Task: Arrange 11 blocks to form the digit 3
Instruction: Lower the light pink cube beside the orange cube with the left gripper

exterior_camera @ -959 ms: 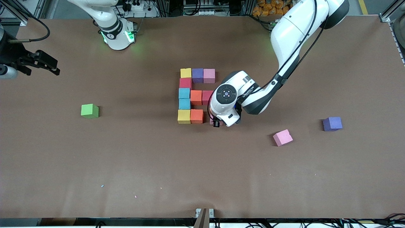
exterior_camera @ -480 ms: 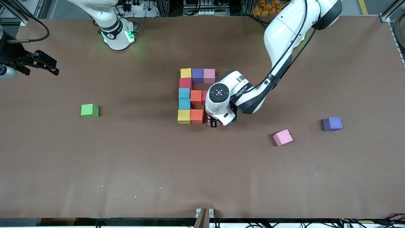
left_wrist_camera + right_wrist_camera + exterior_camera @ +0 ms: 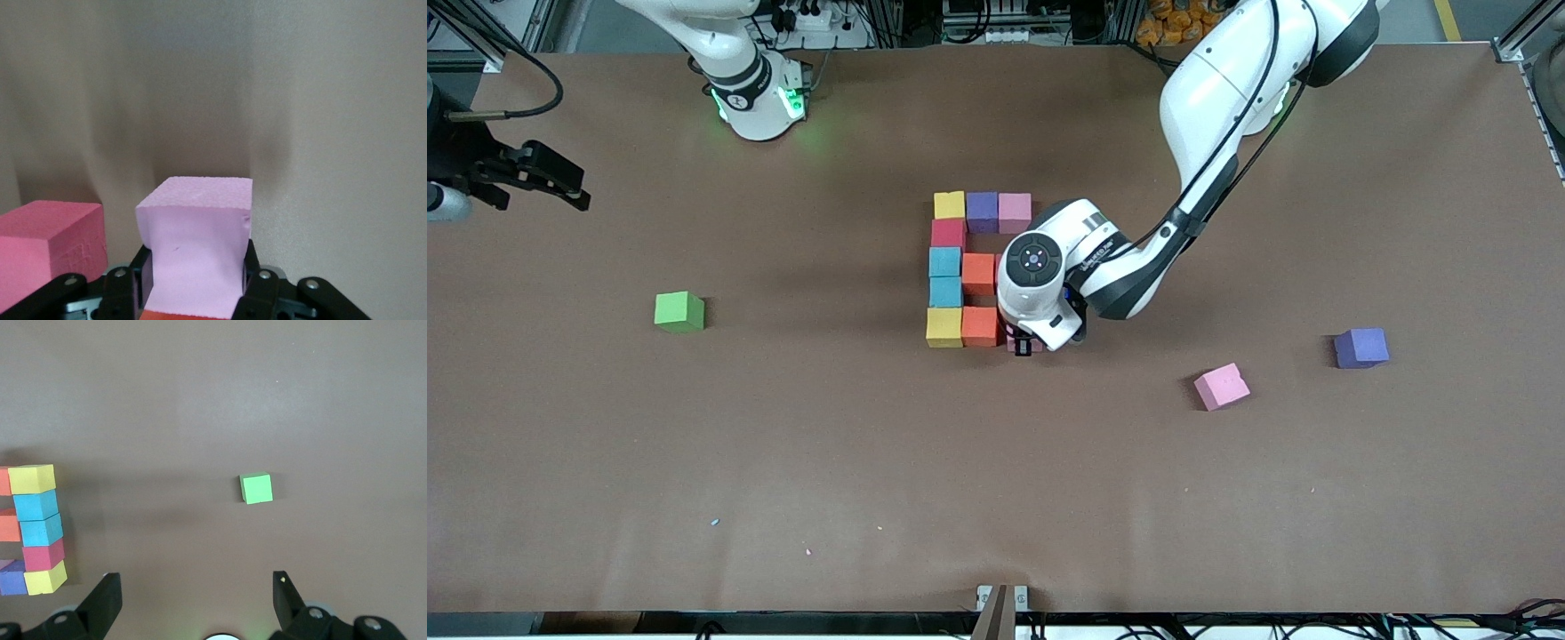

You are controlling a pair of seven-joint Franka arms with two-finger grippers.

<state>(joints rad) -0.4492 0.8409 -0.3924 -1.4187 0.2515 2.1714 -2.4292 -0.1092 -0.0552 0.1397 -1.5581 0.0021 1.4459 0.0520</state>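
Holding a pink foam cube clamped in my left hand, centre frame, beside the orange foam cube to extend the bottom row; my right hand waits open.

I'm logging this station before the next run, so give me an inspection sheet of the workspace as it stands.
Surface: brown table, a few tiny specks near the front camera's edge.
Job's things: coloured blocks grouped mid-table in the digit shape; a pink block in the left gripper beside the orange block; a loose pink block and purple block toward the left arm's end.
Clutter: green cube toward the right arm's end.
Grippers: left gripper shut on the pink block at table level; right gripper open, waiting at its end of the table.
Cables: black cable along the left arm.
Surroundings: frames and wiring at the top edge.
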